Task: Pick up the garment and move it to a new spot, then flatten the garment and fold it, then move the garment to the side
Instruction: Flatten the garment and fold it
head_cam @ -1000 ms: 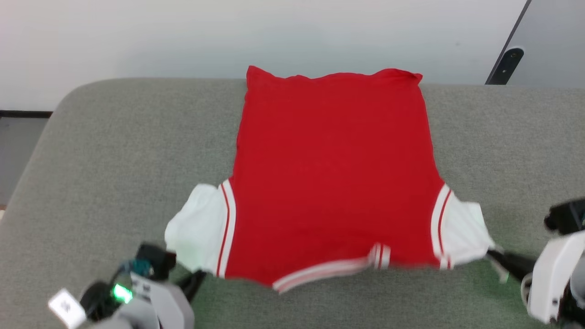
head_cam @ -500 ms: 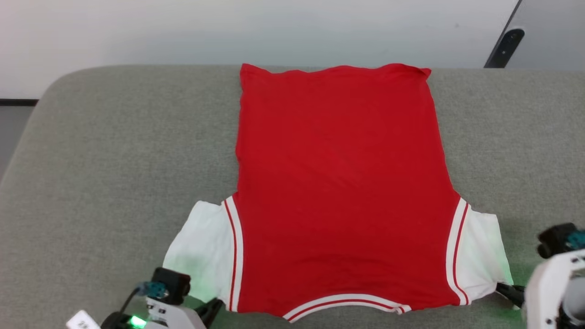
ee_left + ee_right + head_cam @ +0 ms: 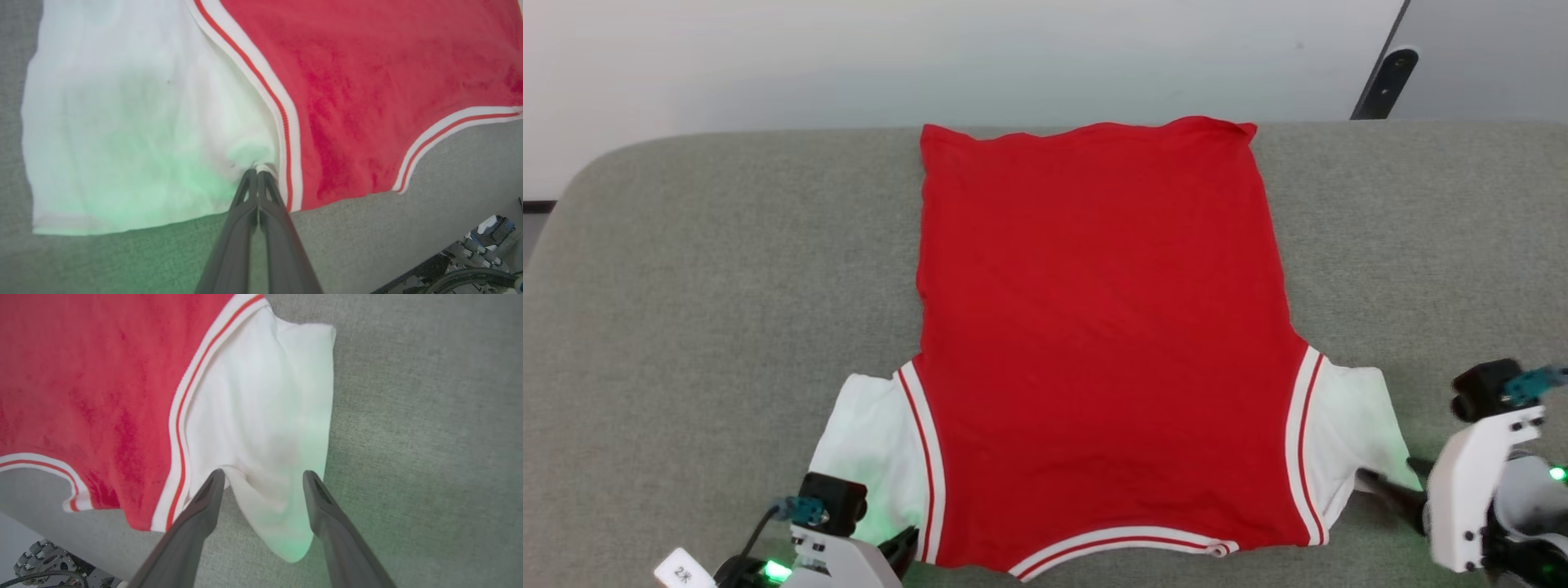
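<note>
Pinching the garment [image 3: 1094, 327], left pincer [image 3: 257, 172]; right pincer [image 3: 263, 475] gapes astride sleeve.

The left gripper [image 3: 257, 173] sits at the near left corner of the garment [image 3: 1094, 327]. Its two dark fingers [image 3: 241, 212] are pressed tight together, pinching the sleeve edge just beside the striped trim. The left wrist [image 3: 837, 563] lies low, just off that corner, with a green light glowing on it and the fingers angled in toward the garment. The right gripper [image 3: 264, 475] is at the garment's near right corner, fingers spread wide, one on each side of the sleeve's loose tip and clamping nothing. The right forearm [image 3: 1470, 490], pale, stands just outside the right sleeve.
</note>
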